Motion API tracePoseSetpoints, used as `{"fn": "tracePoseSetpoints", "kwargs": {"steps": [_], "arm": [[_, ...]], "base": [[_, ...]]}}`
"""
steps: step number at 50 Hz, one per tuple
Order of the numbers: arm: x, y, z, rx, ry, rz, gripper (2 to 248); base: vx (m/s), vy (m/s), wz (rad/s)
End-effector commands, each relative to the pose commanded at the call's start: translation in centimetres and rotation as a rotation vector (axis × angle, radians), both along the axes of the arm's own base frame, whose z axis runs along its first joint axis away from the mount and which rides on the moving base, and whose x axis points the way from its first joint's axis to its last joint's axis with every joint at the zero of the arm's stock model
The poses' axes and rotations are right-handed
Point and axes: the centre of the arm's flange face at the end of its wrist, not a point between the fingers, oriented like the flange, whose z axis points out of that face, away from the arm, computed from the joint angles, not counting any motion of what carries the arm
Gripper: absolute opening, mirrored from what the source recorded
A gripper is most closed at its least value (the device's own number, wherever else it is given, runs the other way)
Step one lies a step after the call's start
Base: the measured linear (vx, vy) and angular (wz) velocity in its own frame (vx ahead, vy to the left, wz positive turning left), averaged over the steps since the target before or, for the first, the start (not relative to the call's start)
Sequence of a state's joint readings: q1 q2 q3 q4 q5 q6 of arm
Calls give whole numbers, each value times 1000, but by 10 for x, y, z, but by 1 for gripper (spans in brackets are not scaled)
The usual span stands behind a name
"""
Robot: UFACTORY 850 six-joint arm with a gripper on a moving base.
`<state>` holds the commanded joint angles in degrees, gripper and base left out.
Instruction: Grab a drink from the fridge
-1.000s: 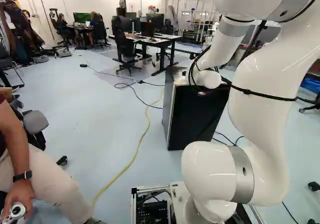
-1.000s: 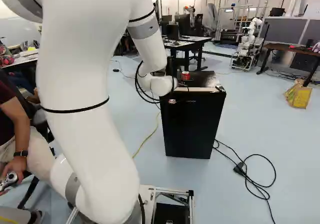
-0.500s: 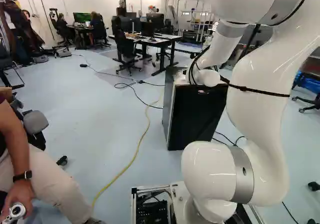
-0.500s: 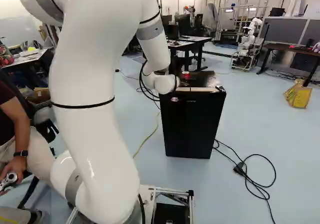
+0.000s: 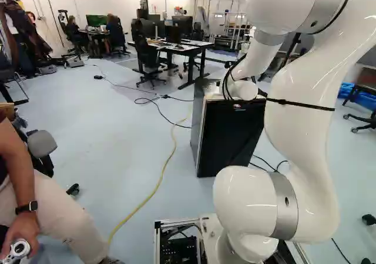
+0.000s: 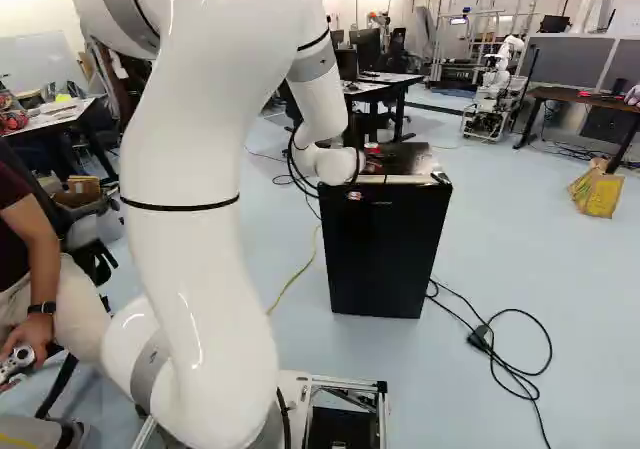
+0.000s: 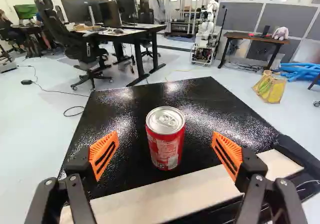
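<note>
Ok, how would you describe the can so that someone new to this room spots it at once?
Find the black fridge in the middle of the right base view. On its glossy top, near the pale strip along one edge, a drink can stands upright between the open pincer's orange pads. Its red side and silver lid set it apart from the black top and pale strip.

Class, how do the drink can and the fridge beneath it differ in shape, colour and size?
The drink can is round-sided; the fridge is box-shaped. The can is red with a silver lid; the fridge is mostly black. The can is far smaller than the fridge. Both stand upright.
</note>
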<state>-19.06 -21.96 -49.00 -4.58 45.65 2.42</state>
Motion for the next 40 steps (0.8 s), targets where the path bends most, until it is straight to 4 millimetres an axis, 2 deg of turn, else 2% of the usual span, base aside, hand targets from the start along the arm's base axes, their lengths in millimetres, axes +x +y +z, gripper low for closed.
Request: {"fn": "tracePoseSetpoints", "kwargs": {"steps": [19,20,24,25,30,31,35,36,40], "arm": [[2,-2,0,-1,-1,-3,245],[2,-2,0,-1,-1,-3,211],[2,-2,0,-1,-1,-3,211],[2,-2,0,-1,-1,-3,173],[2,-2,0,-1,-1,-3,173],[2,-2,0,-1,-1,-3,135],[2,-2,0,-1,-1,-3,135],[2,-2,0,-1,-1,-3,100],[2,-2,0,-1,-1,-3,100]], "base": [[0,0,0],[0,0,0],[0,0,0],[0,0,0],[0,0,0],[0,0,0],[0,0,0],[0,0,0],[0,0,0]]}}
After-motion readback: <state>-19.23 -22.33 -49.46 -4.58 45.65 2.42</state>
